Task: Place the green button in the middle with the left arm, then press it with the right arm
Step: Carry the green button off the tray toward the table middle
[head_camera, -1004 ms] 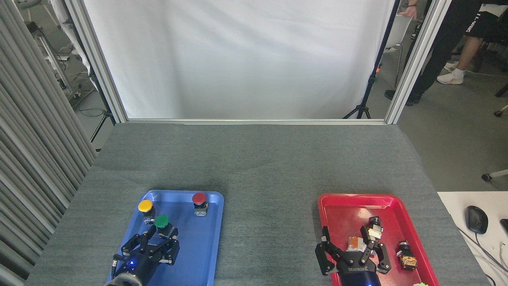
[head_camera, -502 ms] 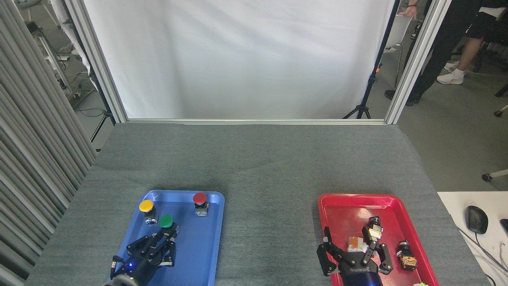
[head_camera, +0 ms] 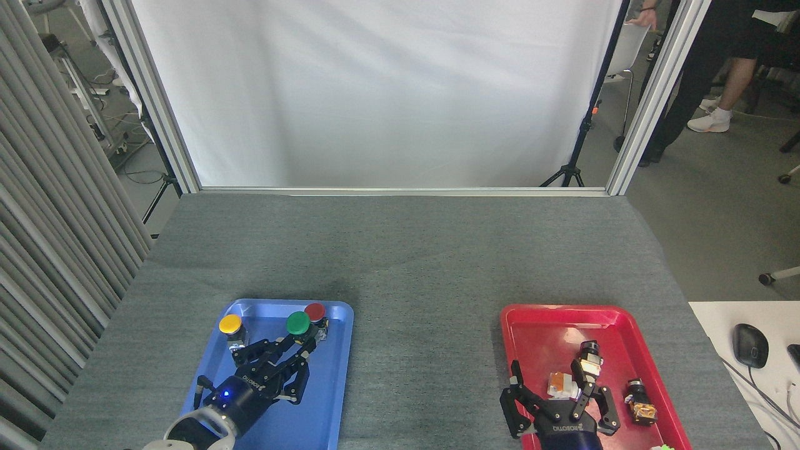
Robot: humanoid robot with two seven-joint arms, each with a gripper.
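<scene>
Since the earlier frame the green button (head_camera: 298,323) has shifted toward the far right corner of the blue tray (head_camera: 325,400), carried in the left gripper (head_camera: 289,350), whose fingers are pinched on its base; it now sits just beside the red button (head_camera: 315,311), apparently lifted, though you cannot tell the height. Yellow button (head_camera: 230,324) stands apart, toward the tray's far left. Carry the cap up enough to clear the tray's right rim, then set it upright on the middle (head_camera: 425,350), well right of the tray. Avoid brushing the red button. Right gripper (head_camera: 556,400) hangs spread over the red tray (head_camera: 537,325), holding nothing.
</scene>
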